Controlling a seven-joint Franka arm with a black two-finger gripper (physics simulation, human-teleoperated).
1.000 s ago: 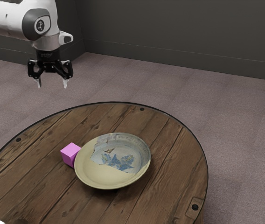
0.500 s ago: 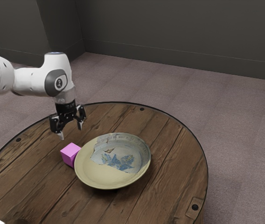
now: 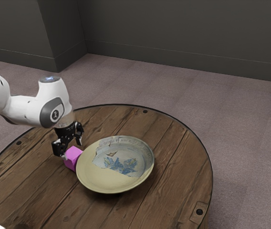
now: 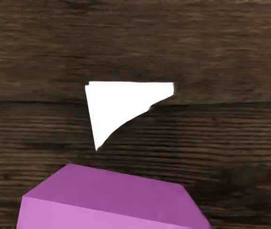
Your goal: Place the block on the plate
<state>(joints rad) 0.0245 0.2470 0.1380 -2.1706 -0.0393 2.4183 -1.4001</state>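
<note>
Table point(image 3: 173, 191): round and made of brown wood.
Arm point(image 3: 23, 109): white, reaching in from the exterior view's left.
Plate point(image 3: 92, 179): big and yellowish, with a blue picture on it, lying on the table.
Gripper point(image 3: 72, 150): black, low over the block, its two fingers spread open.
Block point(image 3: 70, 161): pink, on the table just beside the plate, not on it.
White shape point(image 4: 119, 102): near the block in the wrist view; what it is, nobody can tell.

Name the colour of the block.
The block is pinkish purple, seen best in the wrist view.
</note>
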